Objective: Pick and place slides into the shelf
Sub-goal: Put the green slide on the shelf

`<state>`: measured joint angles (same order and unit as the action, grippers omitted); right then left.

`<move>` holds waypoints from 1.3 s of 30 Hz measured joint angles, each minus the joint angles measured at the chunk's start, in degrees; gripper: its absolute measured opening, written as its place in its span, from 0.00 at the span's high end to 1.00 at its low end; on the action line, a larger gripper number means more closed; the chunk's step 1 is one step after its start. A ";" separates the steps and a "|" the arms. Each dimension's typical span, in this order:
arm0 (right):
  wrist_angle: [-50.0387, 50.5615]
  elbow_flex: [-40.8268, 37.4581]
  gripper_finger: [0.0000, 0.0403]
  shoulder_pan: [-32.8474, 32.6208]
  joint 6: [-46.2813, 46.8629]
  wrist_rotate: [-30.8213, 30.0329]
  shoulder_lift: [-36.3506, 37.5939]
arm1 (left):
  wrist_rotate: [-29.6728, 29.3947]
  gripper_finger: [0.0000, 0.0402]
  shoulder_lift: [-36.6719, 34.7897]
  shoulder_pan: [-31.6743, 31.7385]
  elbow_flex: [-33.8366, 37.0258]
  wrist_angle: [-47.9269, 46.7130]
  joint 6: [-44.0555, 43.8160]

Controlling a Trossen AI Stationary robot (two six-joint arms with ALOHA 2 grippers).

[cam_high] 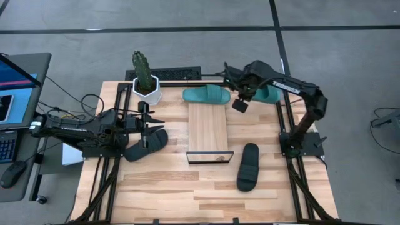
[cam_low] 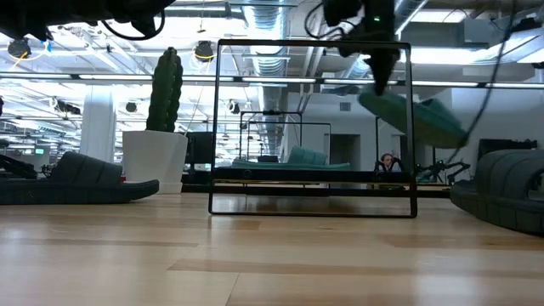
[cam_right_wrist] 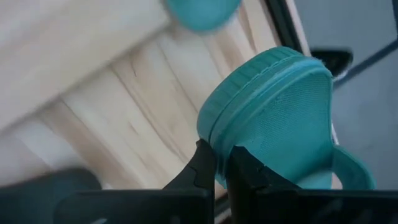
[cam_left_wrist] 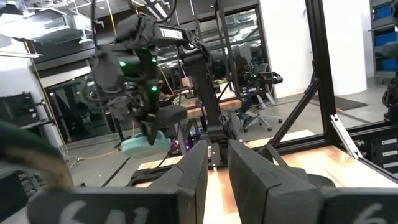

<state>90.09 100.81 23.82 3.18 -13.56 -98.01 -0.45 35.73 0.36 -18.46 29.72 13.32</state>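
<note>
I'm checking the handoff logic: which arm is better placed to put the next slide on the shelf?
The right. Its gripper is shut on a teal slide, lifted near the shelf's far end. The left gripper sits over a black slide still on the table.

teal slide: mostly hiding under right arm | black slide: running off low view's edge | far teal slide: blurring

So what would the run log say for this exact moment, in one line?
right end effector: shut on teal slide, lifted | left end effector: at black slide | shelf: one teal slide at its far end
</note>
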 joint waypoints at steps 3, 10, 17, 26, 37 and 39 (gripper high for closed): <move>0.02 5.01 0.99 -0.23 -1.49 0.01 -3.03 | -0.01 0.86 -0.13 0.00 0.00 -0.40 0.00; -0.17 12.98 0.99 -0.23 -3.24 0.02 -6.40 | 0.00 0.86 -0.13 0.00 0.00 -0.81 0.00; 0.01 16.39 0.99 -1.37 -3.21 0.03 -6.35 | -0.31 0.86 -0.13 -0.02 0.00 -0.79 0.00; -0.08 23.81 0.99 -3.77 -0.59 3.48 -6.11 | -0.44 0.86 -0.13 -0.01 0.00 -0.75 0.00; -0.06 24.57 0.99 -6.85 6.68 11.53 -6.32 | -0.44 0.86 -0.13 0.00 0.00 -0.72 0.44; -0.07 24.57 0.99 -7.17 7.47 12.18 -6.32 | -0.44 0.86 -0.13 -0.02 0.00 -0.72 0.44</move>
<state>90.02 125.38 16.65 10.65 -1.38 -104.33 -0.89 35.59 0.34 -18.46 28.99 13.76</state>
